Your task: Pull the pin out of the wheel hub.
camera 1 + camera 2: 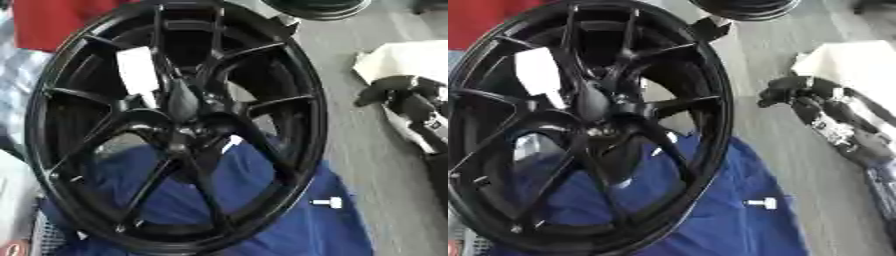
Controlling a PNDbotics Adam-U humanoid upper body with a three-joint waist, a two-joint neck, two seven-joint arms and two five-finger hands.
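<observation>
**Wheel on the cloth, pin lying beside it**

The black wheel hub (175, 125) stands tilted on a blue cloth (297, 225) spread over the grey floor (367, 150). A small white pin (329, 202) lies on the cloth just right of the rim, apart from it. My right hand (815, 107) hovers well to the right, but I cannot tell whether its fingers are curled or straight.

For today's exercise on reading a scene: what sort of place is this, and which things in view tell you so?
Probably a garage or car workshop. A black alloy wheel stands on a blue cloth spread over a grey floor, and another dark rim lies behind it. A small white pin lies on the cloth.
</observation>
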